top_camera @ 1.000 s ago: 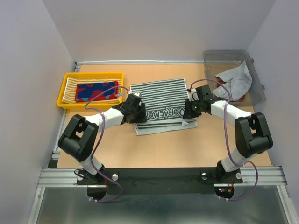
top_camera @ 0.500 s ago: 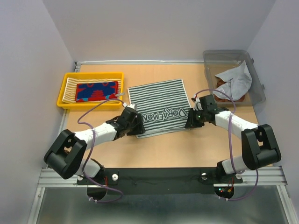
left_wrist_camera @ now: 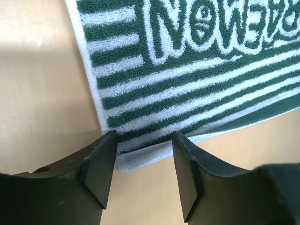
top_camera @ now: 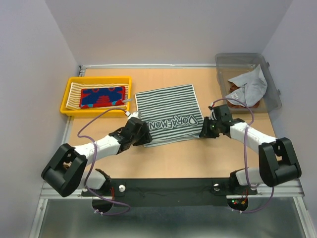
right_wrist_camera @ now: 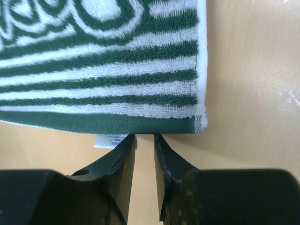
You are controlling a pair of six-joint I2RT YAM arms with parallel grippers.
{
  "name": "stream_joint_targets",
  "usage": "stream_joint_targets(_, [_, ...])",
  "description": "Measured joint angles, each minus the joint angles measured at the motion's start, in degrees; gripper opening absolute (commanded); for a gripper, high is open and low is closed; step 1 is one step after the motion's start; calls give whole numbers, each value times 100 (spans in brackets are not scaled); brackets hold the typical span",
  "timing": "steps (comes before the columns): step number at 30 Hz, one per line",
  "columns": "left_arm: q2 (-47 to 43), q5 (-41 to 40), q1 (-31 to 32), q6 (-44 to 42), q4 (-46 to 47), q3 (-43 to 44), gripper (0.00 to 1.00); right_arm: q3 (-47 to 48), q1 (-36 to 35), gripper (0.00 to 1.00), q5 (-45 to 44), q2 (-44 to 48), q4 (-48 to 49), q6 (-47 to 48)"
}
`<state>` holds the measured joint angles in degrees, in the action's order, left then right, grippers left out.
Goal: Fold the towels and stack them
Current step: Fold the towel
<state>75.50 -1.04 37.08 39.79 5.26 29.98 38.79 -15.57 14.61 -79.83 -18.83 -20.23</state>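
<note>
Top external: green-white striped towel [top_camera: 168, 113] flat mid-worktop. Left end effector [left_wrist_camera: 144, 140] spread astride its near-left corner; right end effector [right_wrist_camera: 144, 140] narrowly parted, empty, just off near-right corner.

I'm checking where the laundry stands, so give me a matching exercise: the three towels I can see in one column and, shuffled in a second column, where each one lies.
Things
1. striped towel
2. red-blue towel
3. grey towel

Places
A. in the clear bin
B. on the table
C. in the yellow tray

Pairs: 1-B, 2-C, 3-A
</note>
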Motion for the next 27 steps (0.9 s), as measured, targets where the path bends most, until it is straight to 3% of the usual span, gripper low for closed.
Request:
stream_joint_targets(6, [-907, -269, 4, 37, -557, -70, 68, 129, 0, 31, 343, 870, 2, 7])
stream_joint_targets(12, [-1261, -415, 125, 39, -988, 605, 66, 706, -219, 32, 848, 868, 140, -15])
stream_joint_targets(19, [-544, -238, 254, 66, -791, 898, 53, 616, -509, 30, 684, 367, 654, -286])
stream_joint_targets(27, [446, -127, 264, 282, -116, 330, 43, -573, -422, 29, -374, 256, 1143, -841])
